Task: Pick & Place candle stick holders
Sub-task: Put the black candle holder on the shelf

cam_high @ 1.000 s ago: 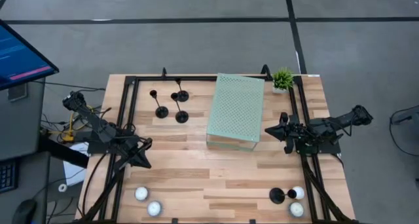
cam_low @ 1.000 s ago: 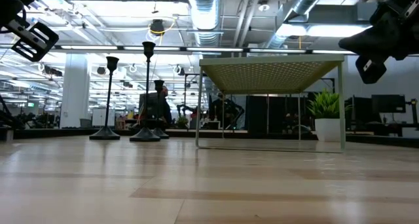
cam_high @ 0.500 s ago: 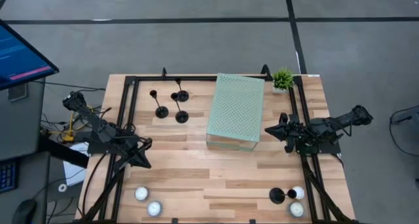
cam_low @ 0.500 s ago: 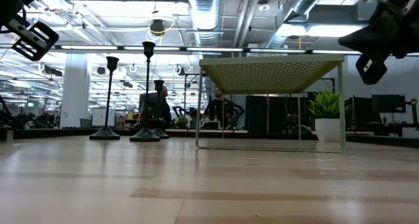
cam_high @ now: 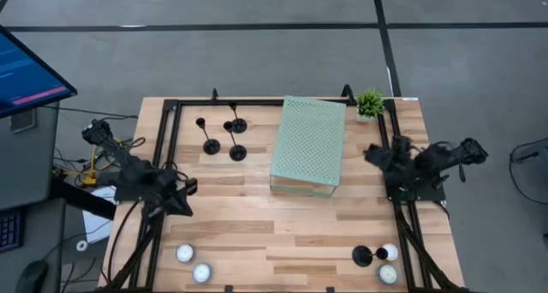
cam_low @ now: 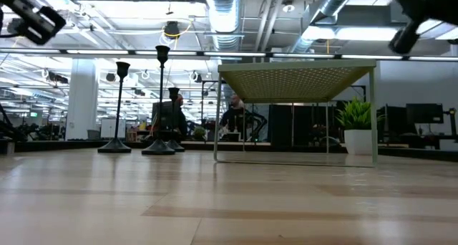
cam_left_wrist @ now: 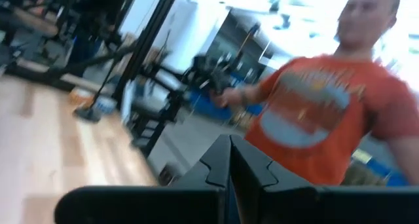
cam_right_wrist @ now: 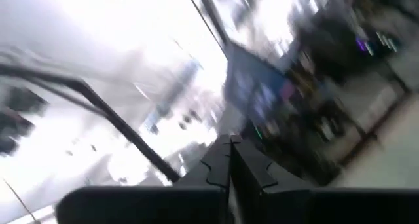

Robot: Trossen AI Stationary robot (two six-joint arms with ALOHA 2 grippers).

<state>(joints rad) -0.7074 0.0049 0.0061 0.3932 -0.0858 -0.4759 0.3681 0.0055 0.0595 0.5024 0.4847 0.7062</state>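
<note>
Three black candle stick holders (cam_high: 205, 147) (cam_high: 237, 124) (cam_high: 237, 152) stand upright on their disc bases at the table's far left; in the low view (cam_low: 161, 102) they stand side by side. A fourth (cam_high: 362, 256) stands at the near right just left of white tealights. My left gripper (cam_high: 182, 190) is shut and empty above the table's left side, and shows in its wrist view (cam_left_wrist: 229, 152). My right gripper (cam_high: 372, 153) is shut and empty above the right side, beside the green stand, and shows in its wrist view (cam_right_wrist: 229, 152).
A pale green perforated stand (cam_high: 308, 140) stands on thin legs at the table's middle far side. A small green potted plant (cam_high: 370, 103) is at the far right corner. White tealights lie near left (cam_high: 184, 254) and near right (cam_high: 390, 252). A person in an orange shirt (cam_left_wrist: 314, 112) is beyond the table.
Both arms have risen in the last half second. My left gripper has gone up and a little toward the far edge. My right gripper has gone up and back toward the table's right and far edges, tipping upward. Nothing on the table has moved.
</note>
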